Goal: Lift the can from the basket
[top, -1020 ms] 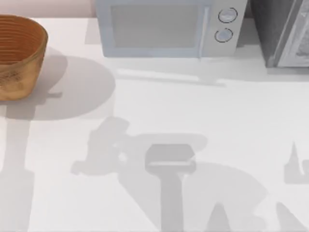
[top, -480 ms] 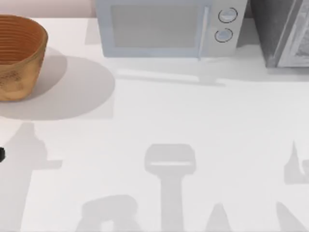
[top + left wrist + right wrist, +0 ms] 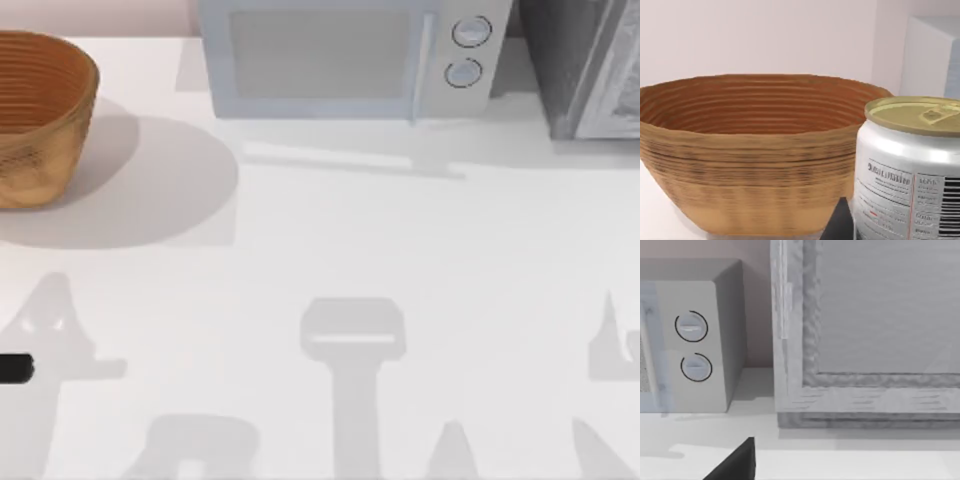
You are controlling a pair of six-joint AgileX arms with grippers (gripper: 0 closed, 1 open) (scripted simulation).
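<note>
Very little of your AgileX pair's body is on show. From above, your left arm appears as a short, flat, matte black bar [image 3: 15,368] with squared ends, plain and unmarked, at the table's left edge. On the left wrist camera, your left gripper [image 3: 840,224] shows as a dark charcoal wedge with a pointed tip, straight edges and a smooth, dull face. On the right wrist camera, your right gripper [image 3: 735,464] shows as a similar black wedge with one long slanted edge and one upright edge, its finish equally matte and bare.
</note>
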